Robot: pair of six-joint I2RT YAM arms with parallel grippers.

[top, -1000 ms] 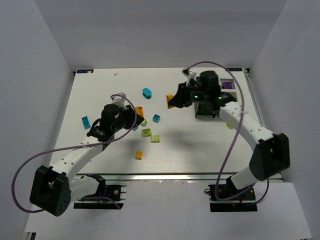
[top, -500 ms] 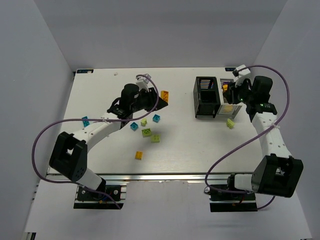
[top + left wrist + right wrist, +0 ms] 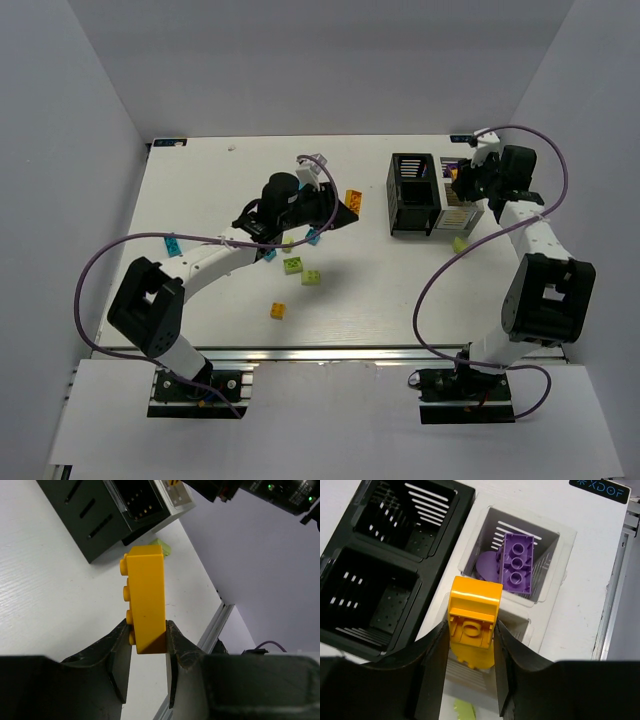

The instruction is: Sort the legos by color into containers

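My left gripper is shut on an orange lego, held on edge above the table left of the black bin. My right gripper is shut on a second orange lego, hollow underside toward the camera, above the near compartment of the white tray. The tray's far compartment holds purple legos. The black bin's compartments look empty. Loose on the table lie lime legos, teal legos and an orange one.
A lime lego lies on the table just in front of the white tray, also seen under my right gripper as a lime scrap. The table's right edge rail runs close beside the tray.
My left arm has swung right across the table with its orange lego, toward the black bin. My right arm has carried its orange lego from mid-table to above the white tray.
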